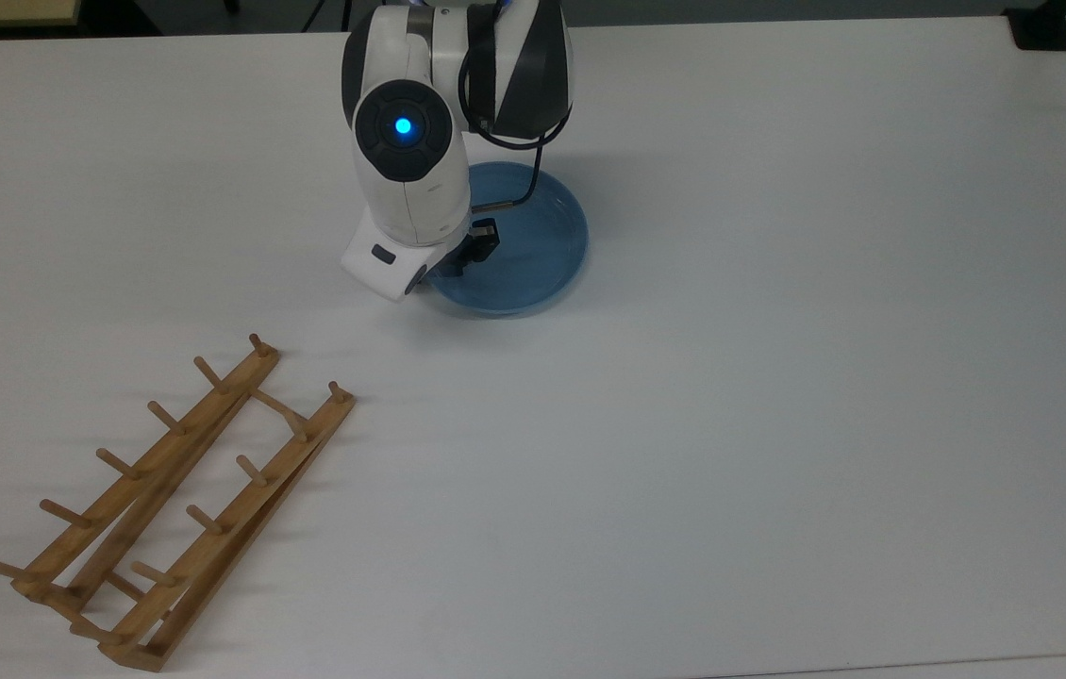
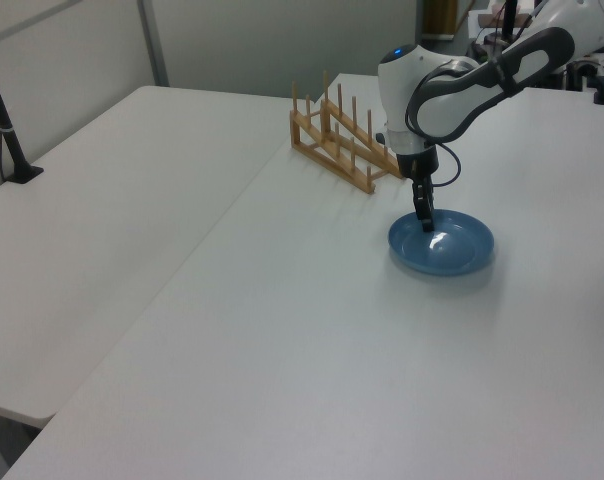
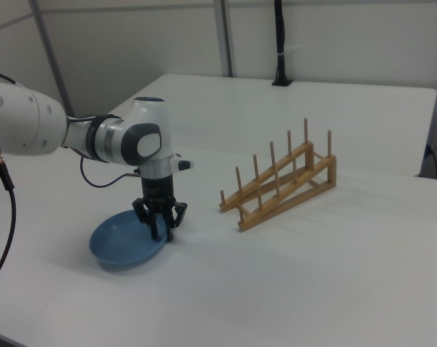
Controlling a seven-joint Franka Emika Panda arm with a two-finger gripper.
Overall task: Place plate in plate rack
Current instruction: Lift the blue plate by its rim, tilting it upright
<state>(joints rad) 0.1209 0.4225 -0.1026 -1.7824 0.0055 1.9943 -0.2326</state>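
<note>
Plate (image 1: 533,255): plain light blue, unpatterned. Plate rack (image 1: 165,500): light-brown wood throughout. Tabletop (image 1: 778,377): uniform white; arm (image 1: 410,189): white with dark grey sections, blue indicator light, black jaws.

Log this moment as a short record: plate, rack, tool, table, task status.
plate: blue plate, flat on the table, not lifted
rack: wooden rack, holds no plate, stands apart from the plate
tool: tool open, down at the plate's rim on the side nearest the rack, one finger inside the rim and one outside
table: white table
task status: plate not yet gripped or moved
</note>
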